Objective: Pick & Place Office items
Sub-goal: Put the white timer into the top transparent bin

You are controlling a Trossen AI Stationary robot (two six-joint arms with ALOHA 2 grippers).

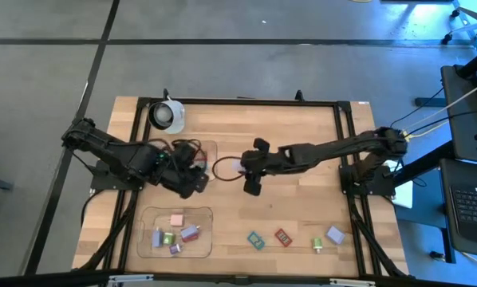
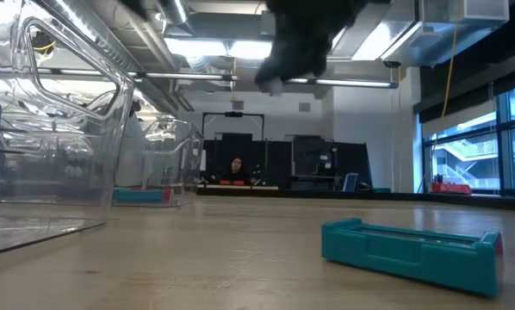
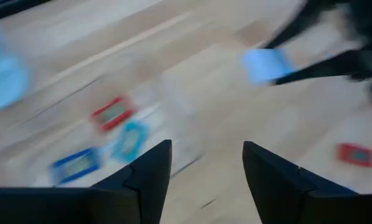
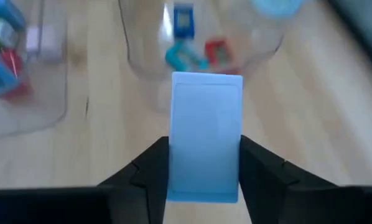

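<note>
Gripping a pale blue block (image 4: pixel 206 137), right gripper (image 1: pixel 246 166) hovers mid-desk (image 1: pixel 302 207). Left gripper (image 3: pixel 208 180), at its 9 o'clock, stands partly open, empty, over a clear tray (image 1: pixel 210 147).

Left arm's bent in from its side of the table with the left gripper (image 3: pixel 208 165) tipped down and its two fingers apart, nothing between them. Right arm's stretched way out toward the middle, so the right gripper (image 4: pixel 204 163) ends up just a bit across from the left one, and its fingers are clamped on either side of a pale blue piece (image 4: pixel 206 134) that pokes out past the tips.
</note>
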